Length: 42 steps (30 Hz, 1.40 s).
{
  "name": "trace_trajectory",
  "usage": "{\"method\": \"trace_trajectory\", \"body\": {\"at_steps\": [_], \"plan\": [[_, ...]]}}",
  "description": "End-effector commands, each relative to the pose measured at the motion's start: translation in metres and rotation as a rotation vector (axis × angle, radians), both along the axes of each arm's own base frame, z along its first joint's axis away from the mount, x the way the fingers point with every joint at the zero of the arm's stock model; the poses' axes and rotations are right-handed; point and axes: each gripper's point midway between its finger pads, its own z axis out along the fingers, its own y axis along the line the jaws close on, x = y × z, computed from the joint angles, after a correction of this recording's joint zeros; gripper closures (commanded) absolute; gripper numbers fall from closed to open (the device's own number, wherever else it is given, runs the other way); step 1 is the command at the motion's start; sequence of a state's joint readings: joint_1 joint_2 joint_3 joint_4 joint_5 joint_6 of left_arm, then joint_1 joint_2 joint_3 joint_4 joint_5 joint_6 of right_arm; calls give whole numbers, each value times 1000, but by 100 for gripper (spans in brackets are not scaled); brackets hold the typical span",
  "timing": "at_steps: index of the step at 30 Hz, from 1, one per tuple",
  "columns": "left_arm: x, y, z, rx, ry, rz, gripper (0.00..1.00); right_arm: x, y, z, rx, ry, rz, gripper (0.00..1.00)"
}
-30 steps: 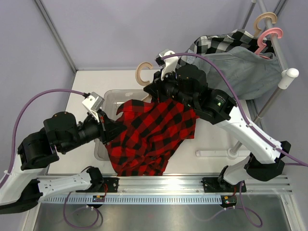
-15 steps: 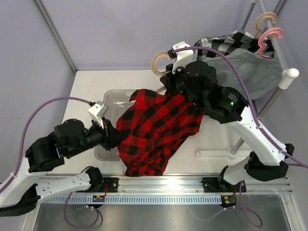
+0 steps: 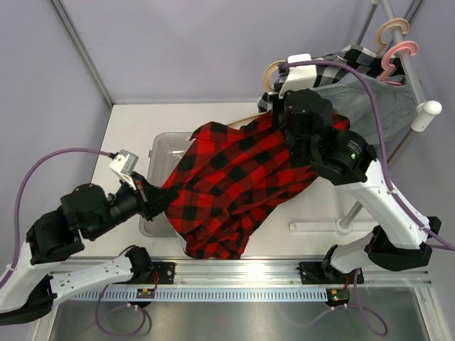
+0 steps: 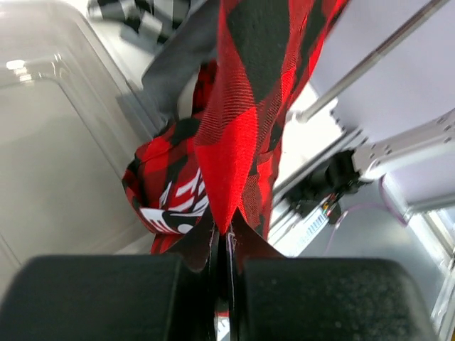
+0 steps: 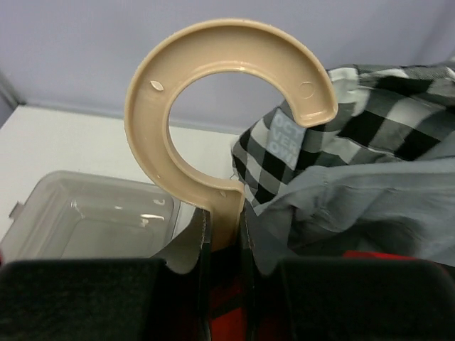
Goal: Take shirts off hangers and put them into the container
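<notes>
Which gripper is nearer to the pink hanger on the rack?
Right. The right gripper, shut on the tan hanger, is left of the pink hanger; the left gripper pinches the plaid shirt far off, by the container.

Container (image 3: 161,141) on white table (image 3: 131,126), seemingly flat

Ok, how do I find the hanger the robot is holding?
Find the right arm over the red plaid shirt. The tan hanger pokes its round hook up out of the right gripper. The other tan hook and the pink hook hang on the rack instead.
</notes>
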<state>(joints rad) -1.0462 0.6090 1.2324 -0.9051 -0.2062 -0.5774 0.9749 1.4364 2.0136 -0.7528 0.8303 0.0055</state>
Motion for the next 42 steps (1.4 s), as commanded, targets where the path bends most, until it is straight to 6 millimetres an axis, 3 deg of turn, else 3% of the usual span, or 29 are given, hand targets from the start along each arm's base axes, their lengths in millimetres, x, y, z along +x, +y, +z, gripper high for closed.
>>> {"method": "trace_trajectory", "body": {"at_steps": [1, 3, 5, 8, 11, 13, 16, 20, 25, 28, 29, 31, 32, 33, 34, 35, 39, 42], "plan": [[0, 26, 8, -40, -32, 78, 100, -5, -103, 41, 134, -109, -386, 100], [-2, 27, 6, -47, -30, 70, 100, -8, -121, 45, 185, -126, -420, 100], [-3, 22, 1, -40, -18, 55, 100, -8, -120, 49, 265, -133, -377, 100], [-4, 1, -11, -32, 4, -11, 100, -6, -124, 50, 301, -132, -382, 100], [-4, -16, -39, -19, 42, -51, 100, 2, -140, 48, 305, -97, -431, 100], [-3, -16, -50, -15, 67, -35, 100, 5, -152, 50, 310, -109, -465, 100], [-5, -15, -61, -12, 82, -35, 100, 5, -153, 57, 311, -132, -443, 100], [-3, -2, -64, 8, 88, 15, 100, 7, -170, 66, 309, -145, -475, 100], [-1, 4, -75, 32, 106, 51, 100, 6, -176, 72, 342, -150, -453, 100], [3, 3, -82, 37, 118, 74, 100, 4, -169, 70, 435, -118, -358, 100], [3, 3, -85, 39, 120, 77, 100, 5, -150, 68, 467, -87, -248, 100], [6, -2, -88, 25, 117, 76, 100, 3, -135, 61, 539, -48, -172, 100], [2, -8, -87, 11, 116, 40, 100, 1, -115, 51, 553, -1, -74, 100], [1, -14, -90, 11, 117, 16, 100, 2, -110, 54, 587, -11, -45, 100], [2, -24, -82, -29, 98, -11, 100, 2, -104, 52, 621, -5, -24, 100], [1, -31, -80, -42, 96, -38, 100, 4, -95, 43, 627, 20, 7, 100], [-22, -82, -58, -167, 74, -299, 100, 2, -86, 54, 686, 8, 57, 100], [-38, -101, -50, -228, 82, -435, 100, -1, -84, 68, 722, -15, 83, 100]]}}
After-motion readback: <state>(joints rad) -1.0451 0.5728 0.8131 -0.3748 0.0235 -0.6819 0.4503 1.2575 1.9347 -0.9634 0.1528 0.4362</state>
